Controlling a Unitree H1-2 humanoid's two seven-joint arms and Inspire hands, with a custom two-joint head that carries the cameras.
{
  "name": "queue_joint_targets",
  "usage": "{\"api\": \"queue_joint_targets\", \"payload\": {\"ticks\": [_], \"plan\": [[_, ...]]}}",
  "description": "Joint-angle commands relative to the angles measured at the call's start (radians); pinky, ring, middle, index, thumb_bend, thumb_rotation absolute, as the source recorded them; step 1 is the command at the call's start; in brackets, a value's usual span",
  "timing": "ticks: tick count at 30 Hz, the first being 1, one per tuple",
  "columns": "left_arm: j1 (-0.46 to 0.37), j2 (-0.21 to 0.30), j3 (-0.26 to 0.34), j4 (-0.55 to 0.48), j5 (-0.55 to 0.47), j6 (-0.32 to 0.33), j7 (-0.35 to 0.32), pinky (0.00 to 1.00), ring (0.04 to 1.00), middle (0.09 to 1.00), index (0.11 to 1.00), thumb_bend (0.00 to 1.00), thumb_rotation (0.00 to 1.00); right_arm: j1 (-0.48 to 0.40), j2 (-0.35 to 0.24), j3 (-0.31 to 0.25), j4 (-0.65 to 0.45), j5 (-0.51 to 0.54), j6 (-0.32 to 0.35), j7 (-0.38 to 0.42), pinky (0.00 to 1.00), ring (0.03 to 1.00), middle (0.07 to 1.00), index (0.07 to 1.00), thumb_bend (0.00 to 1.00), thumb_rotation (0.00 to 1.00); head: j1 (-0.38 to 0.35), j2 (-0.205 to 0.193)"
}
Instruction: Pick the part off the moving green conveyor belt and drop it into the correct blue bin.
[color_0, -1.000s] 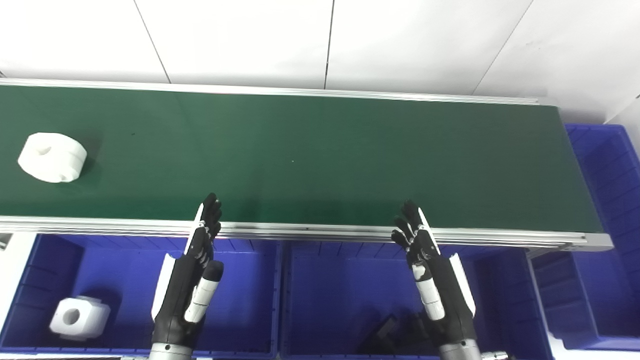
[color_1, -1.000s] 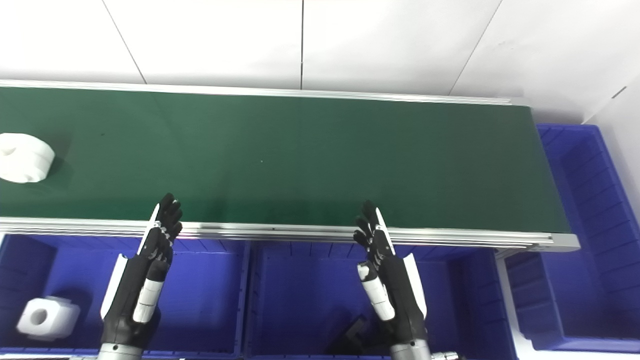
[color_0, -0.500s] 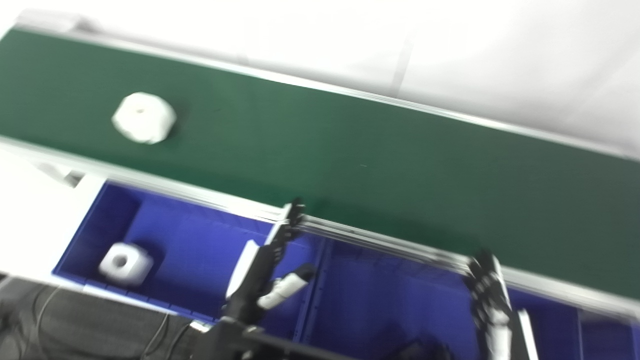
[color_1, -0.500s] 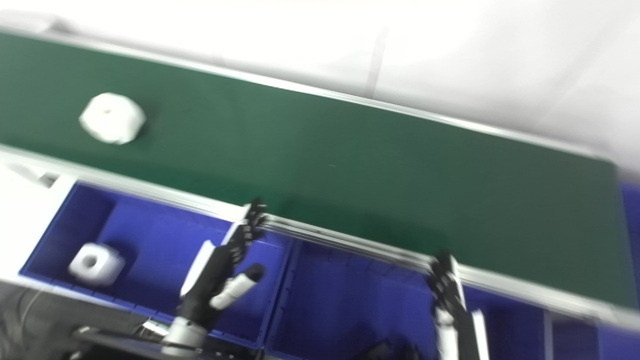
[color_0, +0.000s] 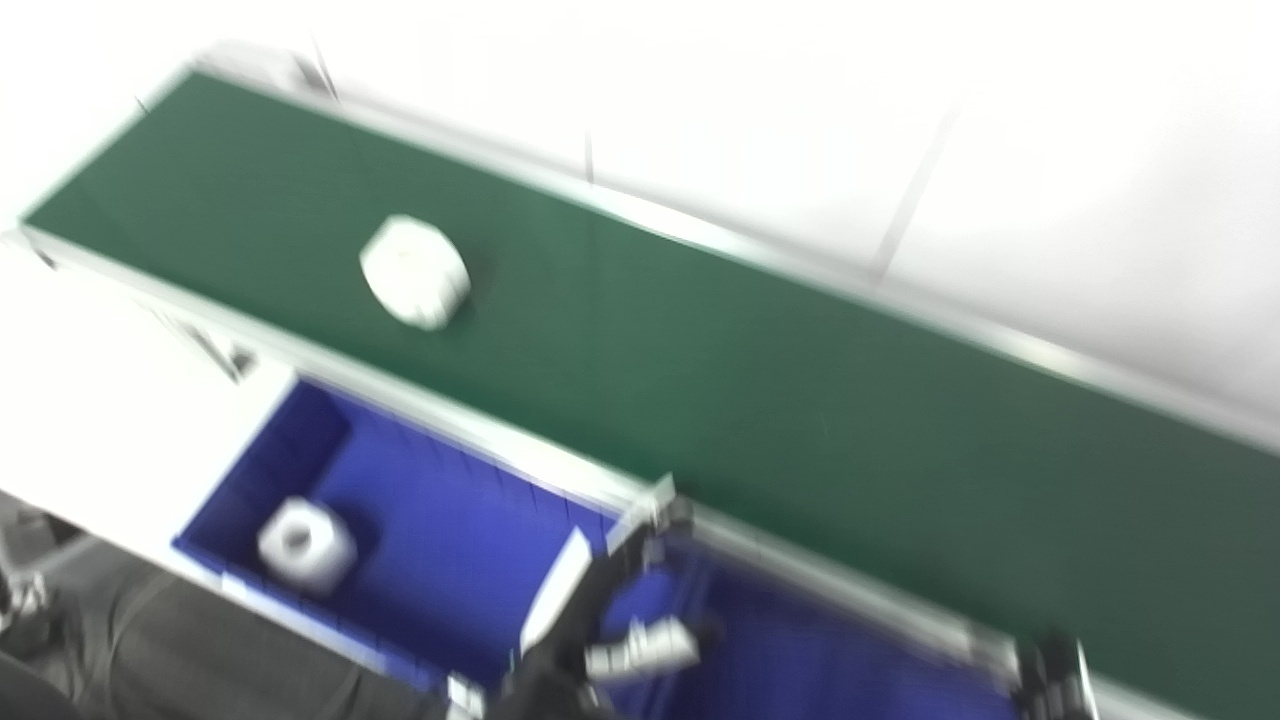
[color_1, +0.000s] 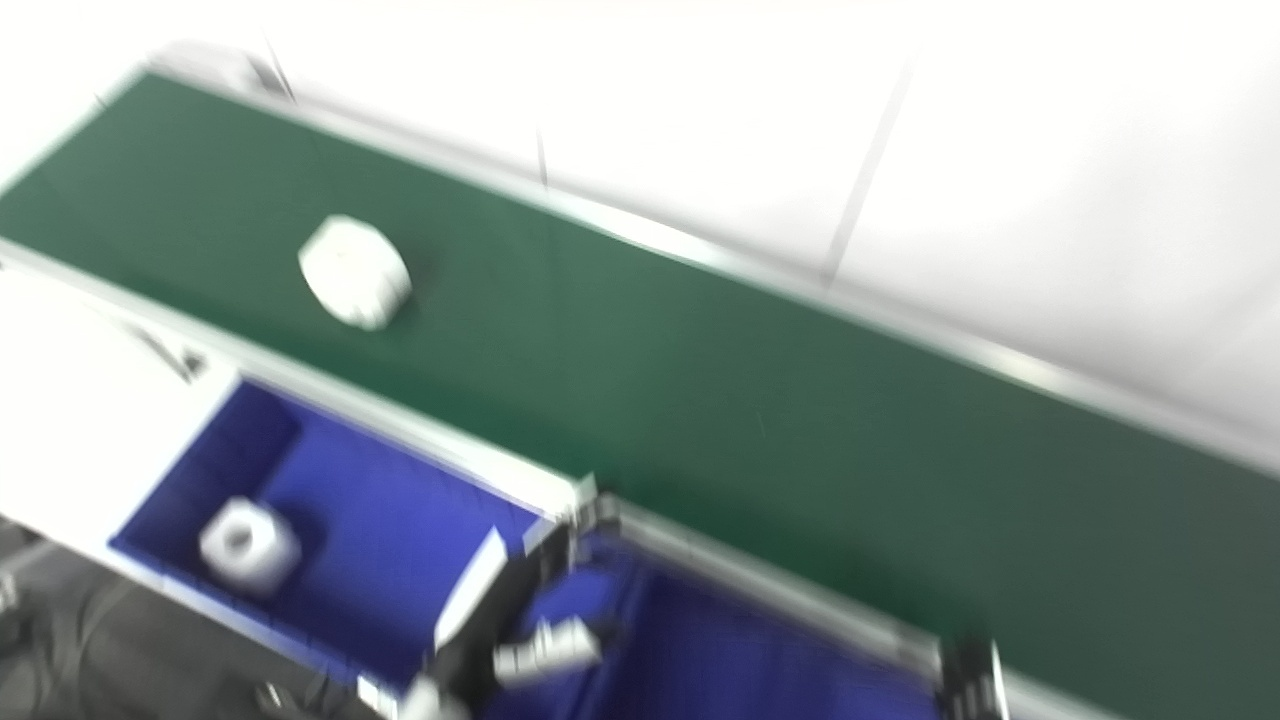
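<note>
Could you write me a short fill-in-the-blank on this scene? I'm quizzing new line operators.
1. The white part lies on the ____ conveyor belt.
2. A second white part sits inside a ____ bin.
3. The left hand is over the bins and holds ____.

Missing words: green; blue; nothing

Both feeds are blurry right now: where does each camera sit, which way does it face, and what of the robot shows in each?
Left eye view: on the head, looking down, tilted, at the green belt carrying a white part; left hand over the blue bin, right hand at the bottom edge.
Right eye view: beside it on the head, same scene shifted leftward in the frame; both hands show again.
Shared: belt, part, bin holding a second white part, motion blur.
</note>
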Motion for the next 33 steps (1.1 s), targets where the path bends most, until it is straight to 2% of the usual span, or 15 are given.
{"api": "queue_joint_targets", "payload": {"ticks": [1, 3, 7, 9, 12, 14, 17, 18, 21, 22, 25, 27, 28, 30, 33], "plan": [[-0.014, -0.037, -0.035, -0.009, 0.011, -0.069, 0.018, 0.72, 0.873, 0.927, 0.894, 0.78, 0.65, -0.003, -0.001, -0.006, -0.002, 0.017, -0.076, 0.021, 1.00, 1.000, 1.000, 1.000, 0.80, 1.00, -0.003, -0.009], [-0.018, -0.026, -0.034, -0.027, 0.019, -0.083, 0.015, 0.72, 0.861, 0.916, 0.888, 0.79, 0.64, -0.006, 0.002, -0.005, 0.015, 0.018, -0.085, 0.030, 1.00, 1.000, 1.000, 1.000, 0.80, 1.00, -0.014, -0.038], [-0.026, -0.003, -0.022, -0.096, 0.061, -0.083, 0.010, 0.65, 0.805, 0.854, 0.870, 0.81, 0.64, -0.012, 0.005, 0.000, 0.041, 0.010, -0.109, 0.037, 1.00, 1.000, 1.000, 1.000, 0.83, 1.00, -0.031, -0.061], [-0.047, 0.017, -0.010, -0.132, 0.079, -0.087, 0.006, 0.62, 0.771, 0.821, 0.845, 0.80, 0.64, -0.015, 0.007, 0.003, 0.048, 0.010, -0.115, 0.038, 1.00, 1.000, 1.000, 1.000, 0.83, 1.00, -0.034, -0.060], [-0.106, 0.060, 0.017, -0.185, 0.081, -0.097, -0.009, 0.57, 0.689, 0.724, 0.740, 0.83, 0.60, -0.019, 0.009, 0.007, 0.046, 0.010, -0.110, 0.038, 1.00, 1.000, 1.000, 1.000, 0.85, 1.00, -0.032, -0.051], [-0.157, 0.092, 0.041, -0.232, 0.042, -0.071, -0.032, 0.52, 0.625, 0.660, 0.684, 0.88, 0.52, -0.020, 0.009, 0.010, 0.042, 0.006, -0.107, 0.038, 1.00, 1.000, 1.000, 1.000, 0.84, 1.00, -0.029, -0.046], [-0.237, 0.143, 0.096, -0.306, 0.051, -0.028, -0.060, 0.49, 0.595, 0.634, 0.665, 0.92, 0.51, -0.019, 0.010, 0.014, 0.034, -0.003, -0.104, 0.033, 1.00, 1.000, 1.000, 1.000, 0.83, 1.00, -0.028, -0.039], [-0.272, 0.179, 0.127, -0.334, 0.069, -0.004, -0.080, 0.49, 0.592, 0.631, 0.663, 0.93, 0.51, -0.018, 0.011, 0.016, 0.031, -0.006, -0.100, 0.032, 1.00, 1.000, 1.000, 1.000, 0.83, 1.00, -0.030, -0.032], [-0.333, 0.251, 0.186, -0.381, 0.107, 0.053, -0.129, 0.52, 0.634, 0.686, 0.701, 0.95, 0.50, -0.017, 0.014, 0.019, 0.025, -0.006, -0.094, 0.032, 1.00, 1.000, 1.000, 1.000, 0.84, 1.00, -0.033, -0.021], [-0.356, 0.280, 0.204, -0.395, 0.129, 0.082, -0.153, 0.54, 0.672, 0.730, 0.738, 0.95, 0.49, -0.017, 0.016, 0.019, 0.023, -0.005, -0.095, 0.032, 1.00, 1.000, 1.000, 1.000, 0.84, 1.00, -0.034, -0.012], [-0.414, 0.352, 0.230, -0.415, 0.170, 0.139, -0.216, 0.59, 0.713, 0.783, 0.784, 0.93, 0.47, -0.014, 0.019, 0.021, 0.011, -0.002, -0.086, 0.031, 1.00, 1.000, 1.000, 1.000, 0.83, 1.00, -0.038, -0.002], [-0.463, 0.414, 0.241, -0.413, 0.241, 0.173, -0.269, 0.63, 0.744, 0.823, 0.811, 0.92, 0.46, -0.011, 0.020, 0.022, 0.002, -0.001, -0.079, 0.030, 1.00, 1.000, 1.000, 1.000, 0.83, 1.00, -0.039, 0.002], [-0.486, 0.441, 0.246, -0.407, 0.287, 0.188, -0.293, 0.67, 0.765, 0.840, 0.820, 0.94, 0.43, -0.009, 0.020, 0.022, 0.000, -0.003, -0.076, 0.029, 1.00, 1.000, 1.000, 1.000, 0.83, 1.00, -0.041, 0.002], [-0.522, 0.483, 0.254, -0.383, 0.349, 0.206, -0.324, 0.74, 0.806, 0.860, 0.819, 0.99, 0.28, -0.007, 0.019, 0.021, 0.003, -0.006, -0.080, 0.029, 1.00, 1.000, 1.000, 1.000, 0.83, 1.00, -0.041, 0.002], [-0.555, 0.524, 0.262, -0.327, 0.398, 0.222, -0.339, 0.75, 0.823, 0.869, 0.816, 1.00, 0.24, -0.008, 0.018, 0.020, 0.007, -0.004, -0.085, 0.031, 1.00, 1.000, 1.000, 1.000, 0.82, 1.00, -0.043, 0.009]]}}
